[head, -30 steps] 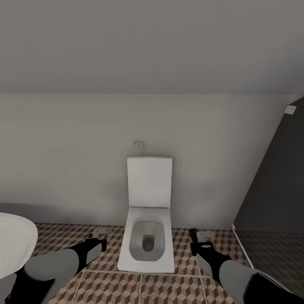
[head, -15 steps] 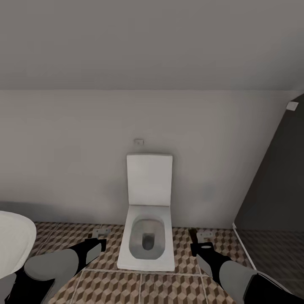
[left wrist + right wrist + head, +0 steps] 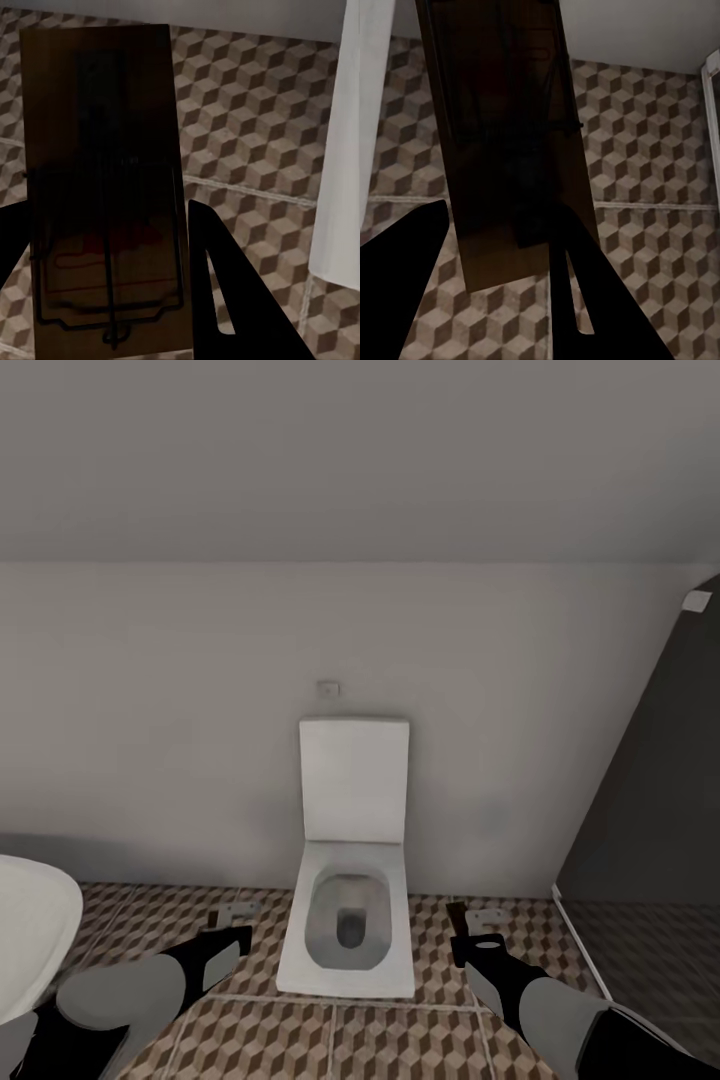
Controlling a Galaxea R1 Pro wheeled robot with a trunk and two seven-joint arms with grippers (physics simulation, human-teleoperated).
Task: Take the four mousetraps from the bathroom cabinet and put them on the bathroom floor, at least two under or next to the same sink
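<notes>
Carry step: both arms hold a trap, sink not reached. Left gripper (image 3: 232,938) fingers clamp a mousetrap (image 3: 101,187); right gripper (image 3: 470,940) fingers clamp a second mousetrap (image 3: 506,135). Each board's long axis runs along the fingers, pointing toward 12 o'clock over the bathroom floor (image 3: 330,1040). Toilet (image 3: 350,920) at 12, white tub edge (image 3: 30,930) at 9. Next: probably turn to find the sink, then lower and release.

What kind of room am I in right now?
A bathroom, most likely: a white square toilet stands against the wall, the floor has brown cube-pattern tiles, and a white rounded fixture's edge, perhaps a bathtub, shows at the left.
</notes>
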